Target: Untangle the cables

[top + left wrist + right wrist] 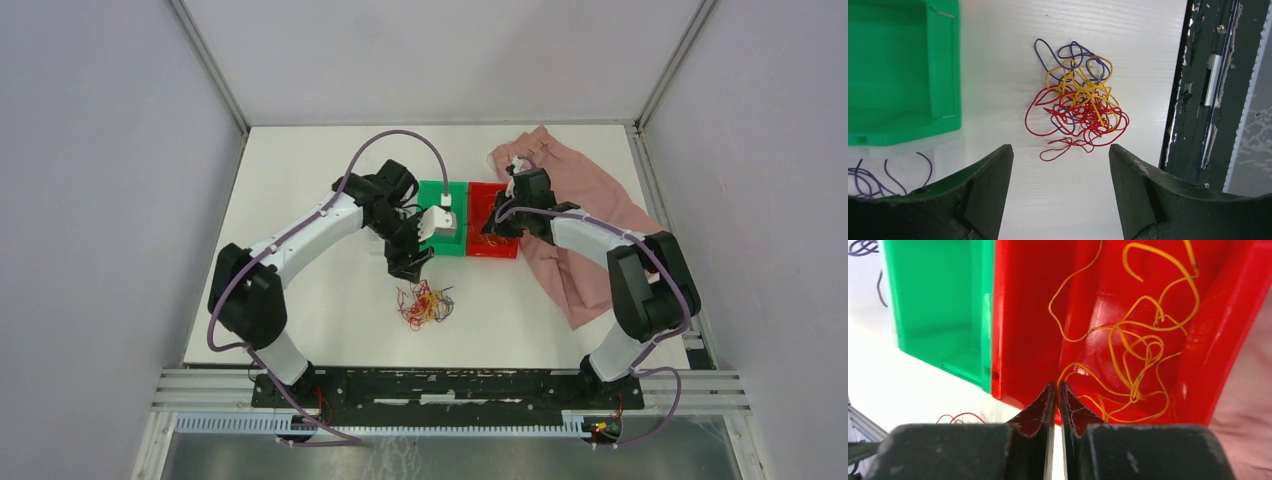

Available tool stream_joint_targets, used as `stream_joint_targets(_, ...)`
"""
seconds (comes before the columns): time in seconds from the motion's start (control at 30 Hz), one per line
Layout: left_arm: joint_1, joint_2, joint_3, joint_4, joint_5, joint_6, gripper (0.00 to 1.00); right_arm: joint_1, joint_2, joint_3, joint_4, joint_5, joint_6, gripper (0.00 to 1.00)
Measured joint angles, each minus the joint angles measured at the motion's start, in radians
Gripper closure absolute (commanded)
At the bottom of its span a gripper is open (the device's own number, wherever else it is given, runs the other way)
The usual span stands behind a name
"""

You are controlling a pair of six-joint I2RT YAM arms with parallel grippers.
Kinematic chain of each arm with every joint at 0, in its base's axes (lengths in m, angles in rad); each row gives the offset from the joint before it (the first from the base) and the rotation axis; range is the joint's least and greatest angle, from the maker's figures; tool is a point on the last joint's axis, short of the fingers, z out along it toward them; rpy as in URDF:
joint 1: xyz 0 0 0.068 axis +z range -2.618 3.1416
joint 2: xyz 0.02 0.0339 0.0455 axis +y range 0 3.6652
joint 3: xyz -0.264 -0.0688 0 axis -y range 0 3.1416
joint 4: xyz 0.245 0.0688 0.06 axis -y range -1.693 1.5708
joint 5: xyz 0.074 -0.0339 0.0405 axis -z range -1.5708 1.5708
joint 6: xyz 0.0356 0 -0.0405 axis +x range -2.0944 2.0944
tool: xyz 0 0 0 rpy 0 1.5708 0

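A tangle of thin red, orange-yellow and purple cables (425, 305) lies on the white table in front of the bins. In the left wrist view the tangle (1078, 102) sits just beyond my left gripper (1059, 150), which is open and empty above the table (408, 265). My right gripper (1058, 386) hangs over the near wall of the red bin (1018, 330), jaws shut, with an orange-yellow strand running into the tips. Several loose orange-yellow cables (1138, 355) lie inside the red bin (505, 248).
A green bin (455, 247) stands left of the red one and looks empty (898, 75). Purple strands (868, 177) lie near the green bin's corner. A pink cloth (590, 230) lies to the right under my right arm. A black rail (1198, 100) borders the table's front.
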Motion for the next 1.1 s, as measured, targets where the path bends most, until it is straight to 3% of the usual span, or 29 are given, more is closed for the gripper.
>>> stream_joint_targets(0.23,-0.071,-0.001,-0.073,0.034,-0.042,0.048,0.25,0.021,0.049,0.053,-0.028,0.079,-0.034,0.79)
stream_joint_targets(0.43,-0.093,-0.001,-0.074,0.067,-0.047,0.049,0.27,0.069,0.091,0.092,-0.032,0.140,-0.065,0.55)
stream_joint_targets(0.67,-0.095,0.001,-0.073,0.088,-0.055,0.049,0.33,0.075,-0.163,-0.024,-0.004,0.187,-0.089,0.34)
stream_joint_targets(0.93,-0.076,-0.013,-0.114,0.100,-0.069,0.047,0.34,0.180,-0.491,-0.148,0.069,0.125,-0.162,0.37)
stream_joint_targets(1.1,0.020,-0.082,-0.117,0.100,-0.048,0.033,0.32,0.343,-0.505,-0.237,0.068,0.043,-0.185,0.38)
